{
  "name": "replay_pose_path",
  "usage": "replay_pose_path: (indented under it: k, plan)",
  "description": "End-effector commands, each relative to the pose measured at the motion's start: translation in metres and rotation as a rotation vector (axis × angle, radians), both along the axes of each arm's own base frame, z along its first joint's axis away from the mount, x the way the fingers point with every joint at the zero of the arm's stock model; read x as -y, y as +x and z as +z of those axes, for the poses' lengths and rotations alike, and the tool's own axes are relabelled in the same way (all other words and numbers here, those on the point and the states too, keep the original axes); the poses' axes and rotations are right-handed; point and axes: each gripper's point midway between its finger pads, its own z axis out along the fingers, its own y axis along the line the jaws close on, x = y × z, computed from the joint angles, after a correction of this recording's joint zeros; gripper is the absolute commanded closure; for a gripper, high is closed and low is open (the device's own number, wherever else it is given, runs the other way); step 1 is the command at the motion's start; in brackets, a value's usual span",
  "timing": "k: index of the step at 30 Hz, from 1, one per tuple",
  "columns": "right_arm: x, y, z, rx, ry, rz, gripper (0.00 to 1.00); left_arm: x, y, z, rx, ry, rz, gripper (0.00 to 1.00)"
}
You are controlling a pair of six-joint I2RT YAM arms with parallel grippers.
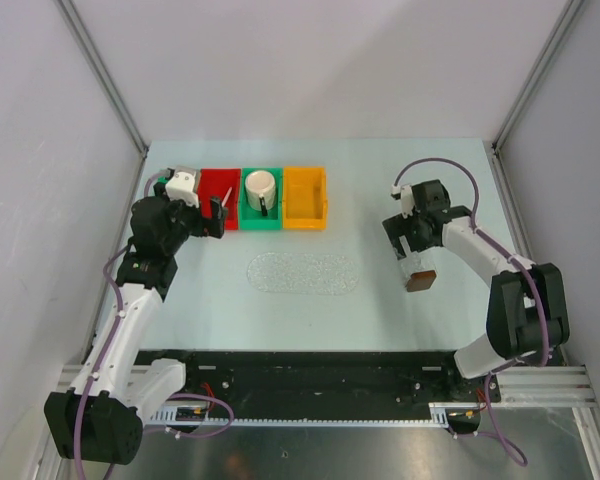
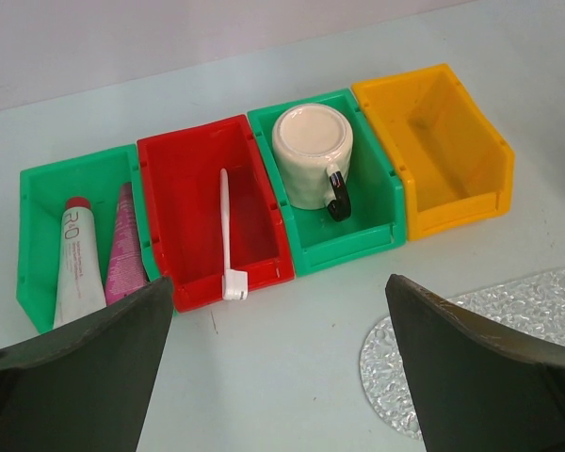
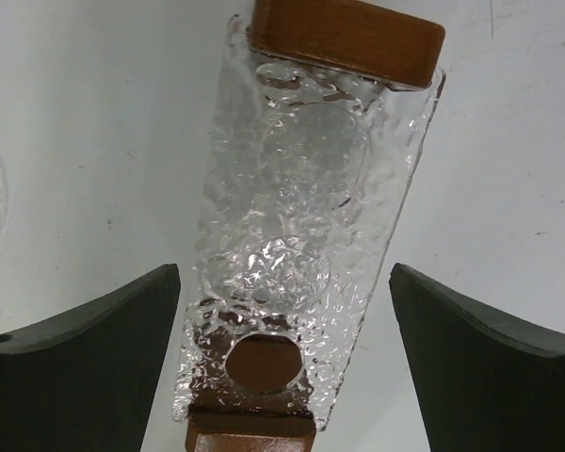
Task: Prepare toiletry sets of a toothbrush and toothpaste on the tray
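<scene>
Left end effector (image 2: 282, 363) and right end effector (image 3: 282, 358) both stand apart, empty. The toothbrush (image 2: 226, 235) lies in the red bin (image 2: 184, 188), near its centre; narrow bin walls may block the grasp and knock it aside.

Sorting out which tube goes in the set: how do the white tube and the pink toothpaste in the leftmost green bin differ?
The white tube has a red cap at its far end; the pink toothpaste shows no cap of another colour. The white tube bears dark lettering; the pink toothpaste shows none readable. The white tube looks wider than the pink toothpaste. Both lie lengthwise, side by side, in the leftmost green bin.
</scene>
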Motion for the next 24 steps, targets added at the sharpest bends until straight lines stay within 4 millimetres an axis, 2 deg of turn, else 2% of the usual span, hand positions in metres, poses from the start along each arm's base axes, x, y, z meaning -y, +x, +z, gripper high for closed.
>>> replay_pose_path:
  k: [1, 8, 11, 18, 24]
  plan:
    - [0.007, 0.012, 0.0, 0.0, 0.009, -0.012, 0.0, 0.001, 0.002, 0.014, 0.05, 0.048, -0.039, 0.0]
    - [0.005, 0.016, -0.016, -0.057, 0.058, 0.027, 0.02, 0.0, 0.003, 0.015, 0.054, 0.053, -0.037, 0.0]
    - [-0.001, 0.017, -0.012, -0.054, 0.065, 0.067, 0.1, -0.001, 0.002, 0.015, 0.057, 0.058, -0.034, 0.0]
    - [-0.008, 0.022, 0.013, 0.007, 0.01, 0.197, 0.39, -0.001, 0.002, 0.014, 0.059, 0.065, -0.036, 0.0]
    - [-0.025, 0.029, 0.045, 0.087, 0.01, 0.333, 0.53, -0.001, 0.002, 0.014, 0.058, 0.067, -0.035, 0.0]
